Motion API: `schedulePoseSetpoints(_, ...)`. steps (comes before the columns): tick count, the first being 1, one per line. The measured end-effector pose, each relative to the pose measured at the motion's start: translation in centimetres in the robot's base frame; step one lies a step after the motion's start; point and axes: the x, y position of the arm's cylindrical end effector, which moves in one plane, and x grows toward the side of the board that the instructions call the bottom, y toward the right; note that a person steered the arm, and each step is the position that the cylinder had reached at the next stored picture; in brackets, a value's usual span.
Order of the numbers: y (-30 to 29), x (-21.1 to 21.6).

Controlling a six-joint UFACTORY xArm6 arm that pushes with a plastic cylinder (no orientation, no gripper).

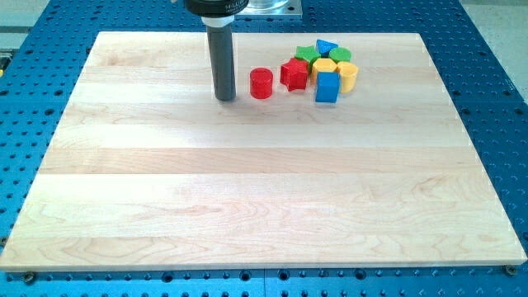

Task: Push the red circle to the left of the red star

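My tip [224,98] rests on the wooden board [247,198], touching no block, nothing held. Red circle [261,83] sits just to the tip's right, apart from it. Red star [294,73] lies right of the circle, near it. Beyond: blue cube [327,87], yellow [347,76], green [308,54] blocks clustered.

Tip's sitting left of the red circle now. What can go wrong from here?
1. My tip stands at the view's left of the red circle, with a small gap. A push from there likely drives the circle rightward into the red star.
2. The star touches the tight cluster: yellow block, blue cube, green blocks. A knock could scatter them.
3. The circle already lies left of the star; extra contact may undo that.
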Motion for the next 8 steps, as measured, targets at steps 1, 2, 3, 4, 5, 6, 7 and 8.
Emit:
schedulePoseSetpoints(1, -3.2, -0.7)
schedulePoseSetpoints(2, -1.1, -2.6)
schedulePoseSetpoints(3, 1.7, -2.8)
schedulePoseSetpoints(4, 3.4, -1.7)
schedulePoseSetpoints(5, 4.6, 0.2)
schedulePoseSetpoints(6, 5.4, 1.6)
schedulePoseSetpoints(7, 3.2, 0.1)
schedulePoseSetpoints(8, 3.2, -2.7)
